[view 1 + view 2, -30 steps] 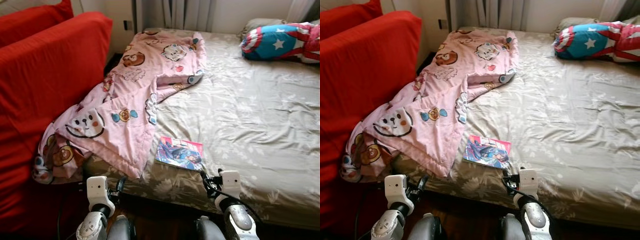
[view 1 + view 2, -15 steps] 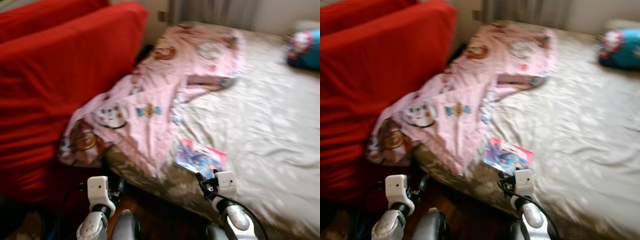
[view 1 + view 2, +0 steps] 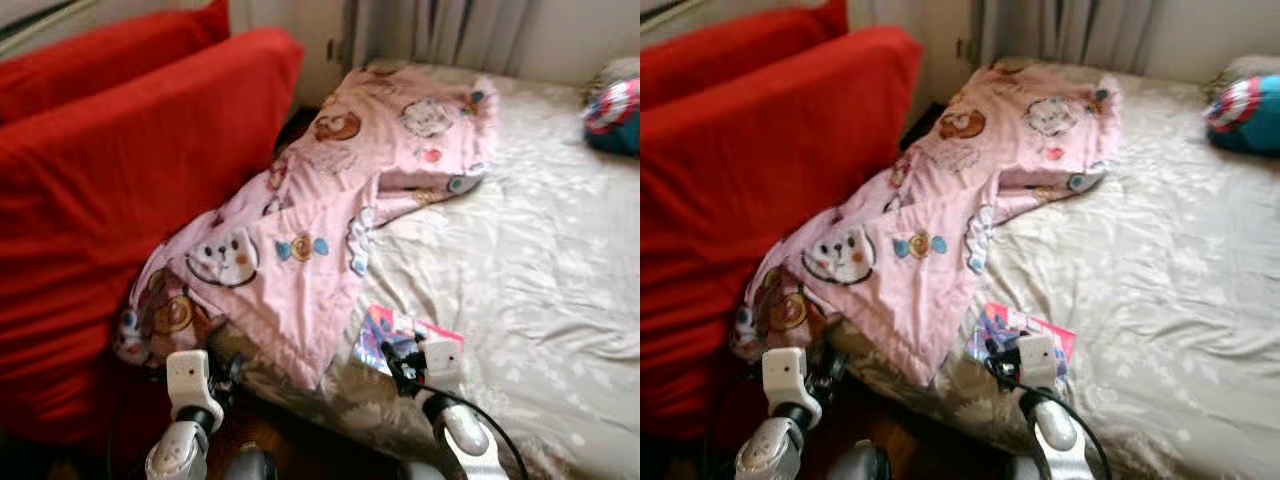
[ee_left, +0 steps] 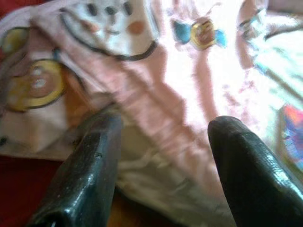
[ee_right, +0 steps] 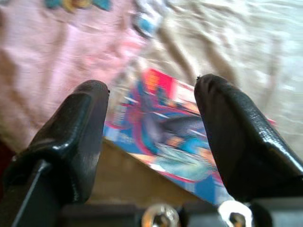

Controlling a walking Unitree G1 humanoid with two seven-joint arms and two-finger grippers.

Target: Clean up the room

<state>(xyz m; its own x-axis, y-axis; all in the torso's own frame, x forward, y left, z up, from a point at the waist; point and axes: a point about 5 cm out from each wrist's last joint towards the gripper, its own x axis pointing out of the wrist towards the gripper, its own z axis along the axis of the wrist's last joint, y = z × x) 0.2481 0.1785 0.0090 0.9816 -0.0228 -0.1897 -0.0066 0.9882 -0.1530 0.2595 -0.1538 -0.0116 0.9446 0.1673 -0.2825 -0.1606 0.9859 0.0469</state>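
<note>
Right gripper (image 5: 151,123) spread wide over comic book (image 5: 175,127), partly hidden | left gripper (image 4: 165,165) wide near pink blanket (image 3: 330,210) | frames blurred

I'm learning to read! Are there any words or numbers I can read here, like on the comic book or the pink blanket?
No words or numbers can be read here.
Book: colourful cover, any lettering too blurred to read.
Blanket: cartoon animals and sweets, no writing to be made out.
Pillow: a star in rings, no words.
</note>
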